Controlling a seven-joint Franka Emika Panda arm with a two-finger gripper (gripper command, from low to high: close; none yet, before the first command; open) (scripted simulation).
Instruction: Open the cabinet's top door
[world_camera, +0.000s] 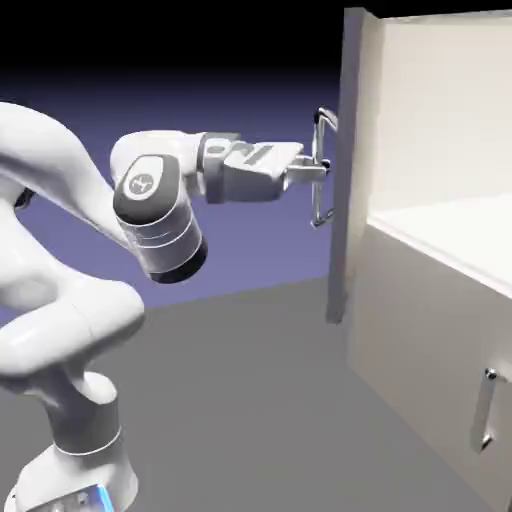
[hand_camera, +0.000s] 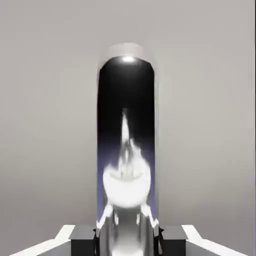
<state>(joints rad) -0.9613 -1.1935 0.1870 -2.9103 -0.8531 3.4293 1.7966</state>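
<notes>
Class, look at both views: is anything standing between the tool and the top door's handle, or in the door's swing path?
Nothing visible. The tool is shut on the handle of the top door, already swung open from the cabinet.

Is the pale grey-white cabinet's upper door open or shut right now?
Open: the flat pale top door stands swung out edge-on from the tall cabinet, baring its white interior, with the gripper shut on its silver handle.

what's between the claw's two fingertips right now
The top door's silver handle, clamped between the claw's fingertips; the hand view shows it best.
</notes>
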